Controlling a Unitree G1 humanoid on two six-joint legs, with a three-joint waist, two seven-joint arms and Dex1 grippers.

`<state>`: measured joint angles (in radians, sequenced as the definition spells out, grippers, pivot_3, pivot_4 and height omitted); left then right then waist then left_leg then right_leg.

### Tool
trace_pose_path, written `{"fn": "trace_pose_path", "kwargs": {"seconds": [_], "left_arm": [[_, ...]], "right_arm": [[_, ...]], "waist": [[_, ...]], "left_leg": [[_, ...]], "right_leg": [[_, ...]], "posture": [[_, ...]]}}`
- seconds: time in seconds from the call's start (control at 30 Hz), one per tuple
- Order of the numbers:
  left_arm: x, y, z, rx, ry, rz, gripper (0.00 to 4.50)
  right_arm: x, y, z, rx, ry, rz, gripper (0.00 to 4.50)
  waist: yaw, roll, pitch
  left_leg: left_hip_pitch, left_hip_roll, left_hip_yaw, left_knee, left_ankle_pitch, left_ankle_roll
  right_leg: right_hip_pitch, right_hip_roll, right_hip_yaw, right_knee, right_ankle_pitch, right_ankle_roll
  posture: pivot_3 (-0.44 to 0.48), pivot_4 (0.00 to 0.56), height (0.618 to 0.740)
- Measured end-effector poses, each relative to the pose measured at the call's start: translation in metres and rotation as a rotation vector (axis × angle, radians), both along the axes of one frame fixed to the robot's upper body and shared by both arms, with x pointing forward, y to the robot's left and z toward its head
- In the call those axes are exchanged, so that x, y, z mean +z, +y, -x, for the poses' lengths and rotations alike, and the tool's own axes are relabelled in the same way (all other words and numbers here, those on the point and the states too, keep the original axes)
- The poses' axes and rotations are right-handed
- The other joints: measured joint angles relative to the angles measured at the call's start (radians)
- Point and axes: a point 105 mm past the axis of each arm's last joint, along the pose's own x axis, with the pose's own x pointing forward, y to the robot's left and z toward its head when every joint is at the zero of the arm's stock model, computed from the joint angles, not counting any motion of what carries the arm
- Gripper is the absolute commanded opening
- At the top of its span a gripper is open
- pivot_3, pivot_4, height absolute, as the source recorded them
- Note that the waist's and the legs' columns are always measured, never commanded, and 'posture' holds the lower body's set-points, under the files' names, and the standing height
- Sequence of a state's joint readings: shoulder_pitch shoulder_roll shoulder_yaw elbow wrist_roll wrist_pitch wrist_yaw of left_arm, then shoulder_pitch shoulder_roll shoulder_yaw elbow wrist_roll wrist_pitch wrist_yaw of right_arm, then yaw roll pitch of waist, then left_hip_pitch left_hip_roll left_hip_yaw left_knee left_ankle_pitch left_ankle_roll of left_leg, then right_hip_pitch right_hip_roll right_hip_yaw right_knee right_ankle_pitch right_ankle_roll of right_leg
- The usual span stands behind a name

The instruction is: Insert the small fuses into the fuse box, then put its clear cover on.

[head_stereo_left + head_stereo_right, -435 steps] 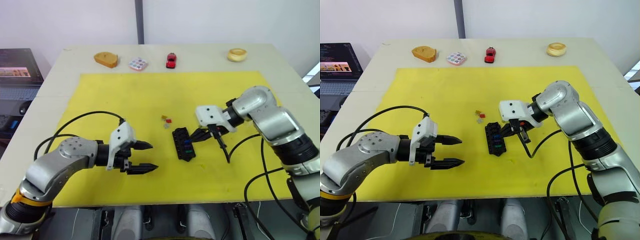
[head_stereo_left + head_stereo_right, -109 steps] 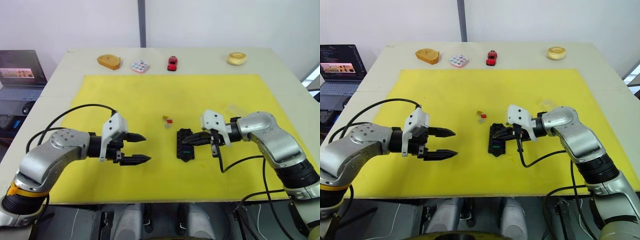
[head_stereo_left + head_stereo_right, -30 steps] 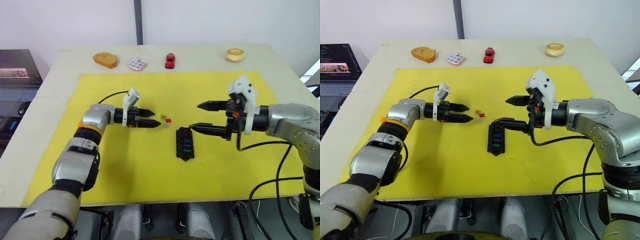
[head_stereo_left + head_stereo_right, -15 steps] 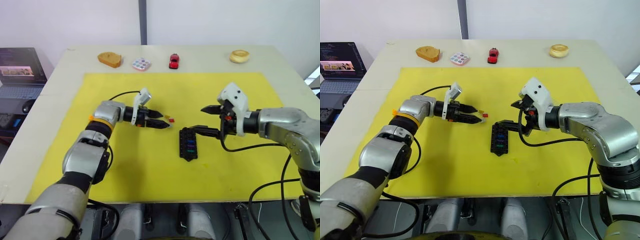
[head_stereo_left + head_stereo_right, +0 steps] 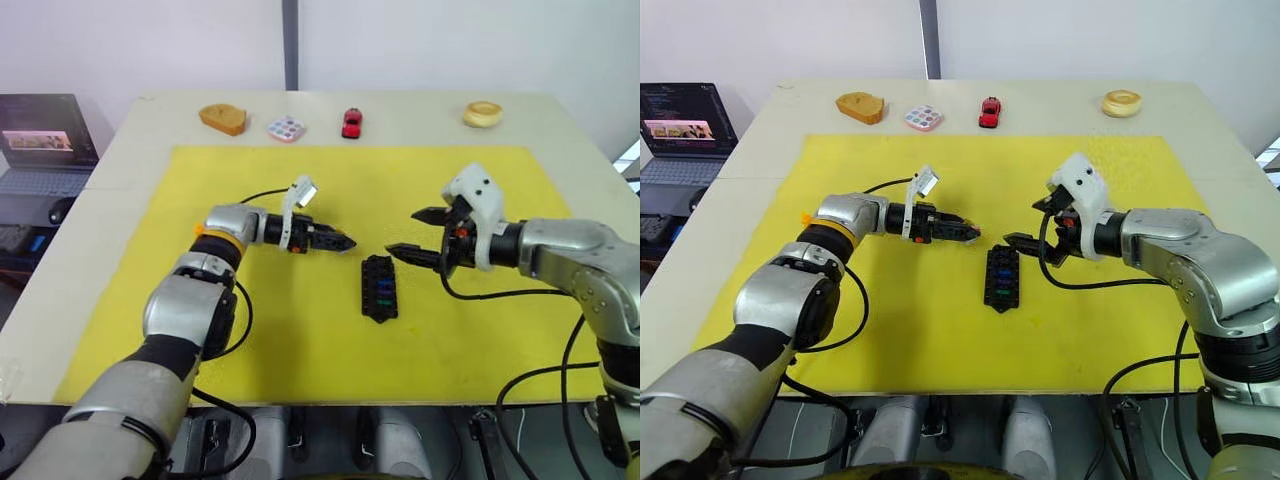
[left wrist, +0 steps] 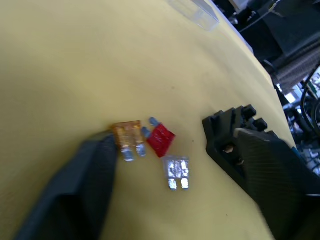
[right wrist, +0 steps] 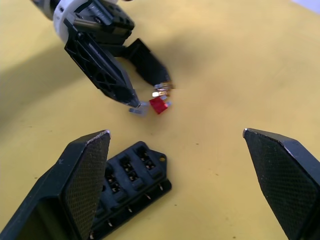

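Three loose small fuses lie on the yellow mat: a tan one [image 6: 127, 137], a red one [image 6: 161, 140] and a grey one [image 6: 176, 171]. My left gripper [image 5: 340, 241] is open and straddles them, with one finger touching the tan fuse. The black fuse box [image 5: 378, 287] lies just right of them, with blue and green fuses in its slots. My right gripper [image 5: 408, 232] hangs wide open beside the box's far end, holding nothing. The clear cover [image 6: 196, 11] lies further off on the mat.
Along the table's far edge stand a brown block [image 5: 222, 119], a pastel-dotted palette [image 5: 287, 128], a red toy car [image 5: 351, 122] and a tan ring [image 5: 483, 113]. A laptop [image 5: 40, 150] sits off the table's left side. The yellow mat [image 5: 300, 340] covers the middle.
My left gripper has reached further right until its fingers straddle the loose fuses, and its fingers have opened wider. My right gripper has stayed near the fuse box and opened wide.
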<state>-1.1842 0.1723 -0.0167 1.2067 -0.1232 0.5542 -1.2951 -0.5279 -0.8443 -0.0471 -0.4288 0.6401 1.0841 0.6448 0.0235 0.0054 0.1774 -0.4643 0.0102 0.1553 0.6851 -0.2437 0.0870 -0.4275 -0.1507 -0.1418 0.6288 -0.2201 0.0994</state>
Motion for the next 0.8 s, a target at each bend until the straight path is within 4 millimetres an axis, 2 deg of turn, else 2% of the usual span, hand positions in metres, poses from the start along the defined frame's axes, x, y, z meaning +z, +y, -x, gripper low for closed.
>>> {"fn": "trace_pose_path", "kwargs": {"seconds": [0.07, 0.1, 0.17, 0.2, 0.5, 0.67, 0.77, 0.8], "left_arm": [[-0.004, 0.002, -0.001, 0.028, 0.027, 0.013, 1.79], [-0.006, 0.004, -0.001, 0.044, 0.044, 0.024, 1.13], [-0.010, 0.006, -0.001, 0.066, 0.067, 0.034, 0.33], [-0.011, 0.007, -0.001, 0.070, 0.071, 0.037, 0.08], [-0.011, 0.015, -0.001, 0.096, 0.059, 0.107, 0.08], [0.000, 0.040, 0.002, 0.142, 0.077, 0.214, 0.08], [0.015, 0.059, 0.004, 0.176, 0.051, 0.279, 0.08], [0.027, 0.069, 0.008, 0.187, 0.015, 0.308, 0.08]], "right_arm": [[-0.001, -0.002, -0.001, -0.012, 0.001, 0.004, 4.50], [-0.002, -0.003, -0.001, -0.016, 0.002, 0.005, 4.50], [-0.002, -0.004, -0.002, -0.022, 0.002, 0.006, 4.50], [-0.003, -0.005, -0.003, -0.027, 0.004, 0.007, 4.50], [-0.005, -0.008, -0.007, -0.044, 0.000, 0.006, 4.50], [-0.012, 0.000, -0.006, -0.021, 0.046, 0.014, 4.50], [0.006, 0.018, -0.005, 0.061, 0.063, -0.146, 4.50], [0.018, 0.026, -0.006, 0.103, 0.071, -0.224, 4.50]], "waist": [[-0.002, 0.000, 0.000], [-0.005, 0.000, 0.000], [-0.011, 0.000, 0.000], [-0.011, 0.000, 0.000], [-0.016, 0.000, 0.000], [-0.044, 0.000, 0.000], [-0.058, 0.000, 0.000], [-0.061, 0.000, 0.001]], "left_leg": [[0.000, 0.000, 0.000, 0.000, 0.000, 0.000], [0.000, 0.000, 0.000, 0.000, 0.000, 0.000], [0.000, 0.000, 0.000, 0.000, 0.000, 0.000], [0.000, 0.000, 0.000, 0.000, 0.000, 0.000], [0.001, 0.001, 0.000, 0.000, 0.000, 0.000], [0.001, 0.004, 0.002, -0.002, 0.000, -0.001], [0.001, 0.005, 0.002, -0.003, 0.002, -0.003], [0.001, 0.006, 0.002, -0.003, 0.002, -0.003]], "right_leg": [[0.000, 0.000, 0.000, 0.000, 0.000, 0.001], [0.000, 0.000, 0.000, 0.000, 0.000, 0.001], [-0.001, 0.000, 0.000, 0.000, 0.000, 0.001], [0.000, 0.001, 0.000, 0.001, 0.000, 0.001], [0.000, 0.001, 0.000, 0.001, 0.000, 0.001], [-0.002, 0.001, 0.000, 0.001, 0.000, 0.001], [-0.003, 0.003, -0.001, 0.003, 0.000, 0.001], [-0.003, 0.003, -0.001, 0.003, 0.000, 0.001]], "posture": [[0.000, 0.150, 0.740], [0.000, 0.150, 0.740], [0.000, 0.150, 0.740], [0.000, 0.150, 0.740], [0.000, 0.150, 0.740], [0.000, 0.150, 0.740], [0.000, 0.150, 0.740], [0.000, 0.150, 0.740]]}}
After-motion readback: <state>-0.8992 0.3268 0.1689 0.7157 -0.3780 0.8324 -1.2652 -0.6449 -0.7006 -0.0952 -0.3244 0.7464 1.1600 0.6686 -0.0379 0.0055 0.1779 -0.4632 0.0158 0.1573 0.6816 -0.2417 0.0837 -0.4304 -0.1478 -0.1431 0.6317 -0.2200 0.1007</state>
